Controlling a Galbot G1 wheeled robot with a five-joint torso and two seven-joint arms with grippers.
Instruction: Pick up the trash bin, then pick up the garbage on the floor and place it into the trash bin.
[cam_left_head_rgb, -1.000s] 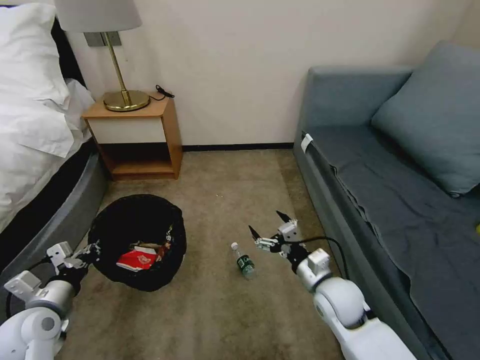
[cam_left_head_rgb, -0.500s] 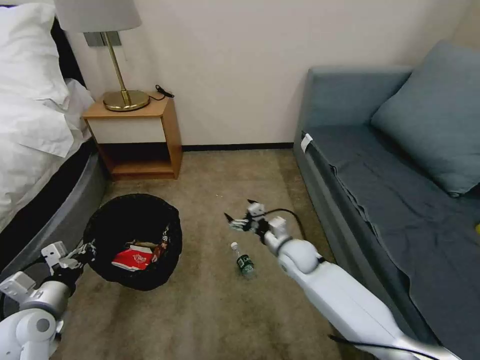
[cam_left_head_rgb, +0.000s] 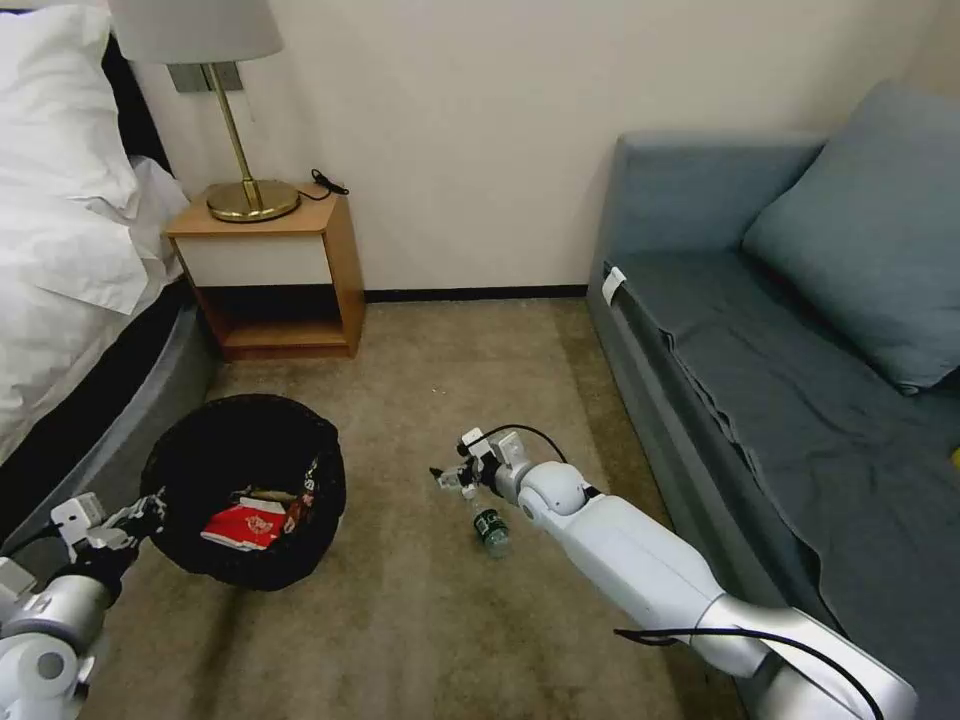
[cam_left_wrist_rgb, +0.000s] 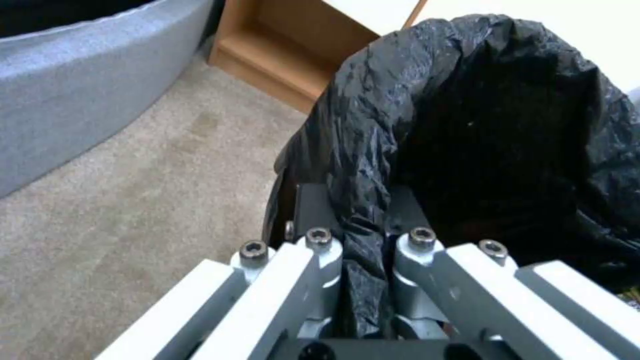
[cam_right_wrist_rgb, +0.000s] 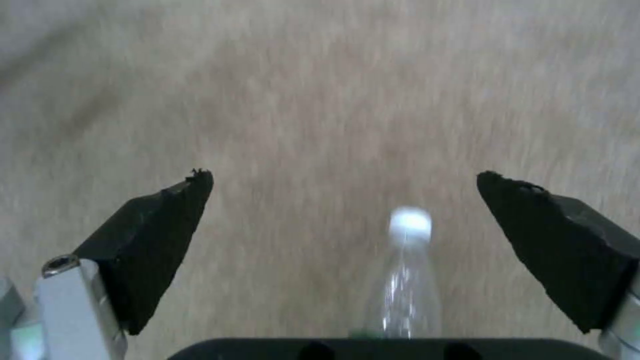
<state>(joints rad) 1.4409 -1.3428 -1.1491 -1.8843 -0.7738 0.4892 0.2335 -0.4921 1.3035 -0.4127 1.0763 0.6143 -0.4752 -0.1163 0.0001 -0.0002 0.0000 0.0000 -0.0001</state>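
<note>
The trash bin (cam_left_head_rgb: 190, 455), round with a black bag liner, hangs low over the carpet at the left. My left gripper (cam_left_head_rgb: 135, 515) is shut on its near rim, and the left wrist view shows the liner (cam_left_wrist_rgb: 500, 125) pinched between the fingers (cam_left_wrist_rgb: 319, 250). A red snack packet (cam_left_head_rgb: 240, 525) lies inside the bin beside a dark wrapper (cam_left_head_rgb: 310, 482). A small clear bottle (cam_left_head_rgb: 490, 528) with a green label lies on the carpet. My right gripper (cam_left_head_rgb: 452, 478) hovers open just past its cap. In the right wrist view the bottle (cam_right_wrist_rgb: 410, 285) lies between the spread fingers (cam_right_wrist_rgb: 153, 240).
A wooden nightstand (cam_left_head_rgb: 280, 270) with a brass lamp (cam_left_head_rgb: 250, 200) stands against the far wall. The bed (cam_left_head_rgb: 70, 250) runs along the left and a grey-blue sofa (cam_left_head_rgb: 800, 350) along the right. Open carpet (cam_left_head_rgb: 450, 380) lies between them.
My right arm has reached forward and down to the left, bringing its open gripper low over the bottle's cap. The left arm has carried the bin a little left and nearer.
</note>
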